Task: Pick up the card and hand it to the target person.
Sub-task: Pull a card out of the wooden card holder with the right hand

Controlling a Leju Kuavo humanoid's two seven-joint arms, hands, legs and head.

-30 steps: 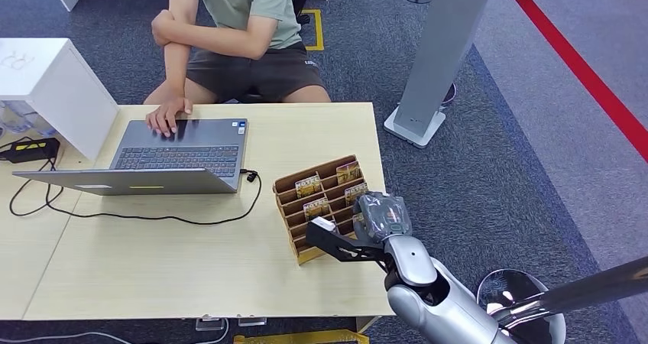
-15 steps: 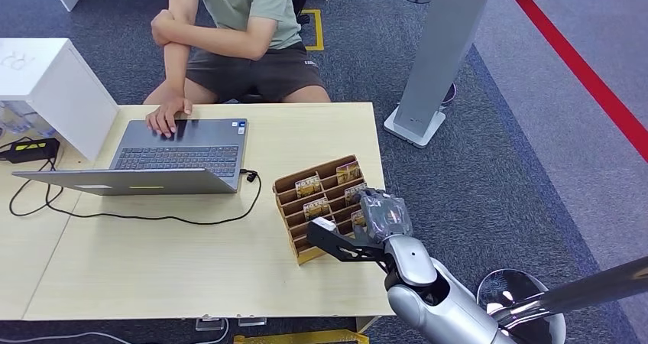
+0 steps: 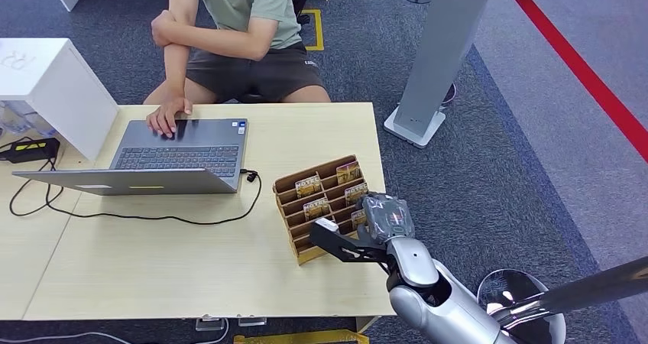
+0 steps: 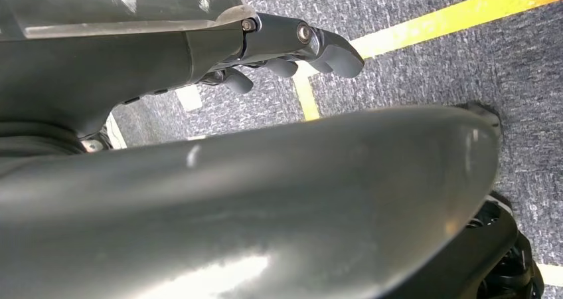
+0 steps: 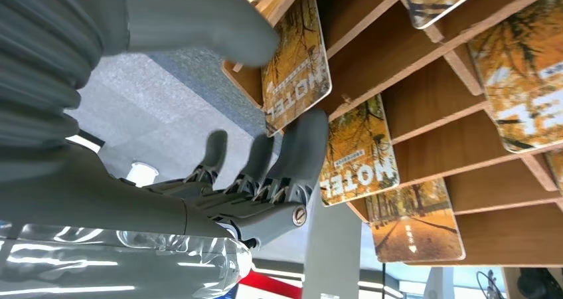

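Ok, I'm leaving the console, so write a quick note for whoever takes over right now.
Right hand: thumb and fingers close around a hotel card in the wooden card rack near the table's right edge; the card sits in its slot.
Left hand: hangs over the carpet, holding nothing.
Done: reach to the rack.
Left: pull the card out and hand it to the person seated behind the laptop.

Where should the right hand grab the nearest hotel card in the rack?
Pinch the card by its free edge that sticks out of the wooden rack, thumb on one face, finger on the other, coming from the open front. The right hand is already placed so; the slot hides the rest.
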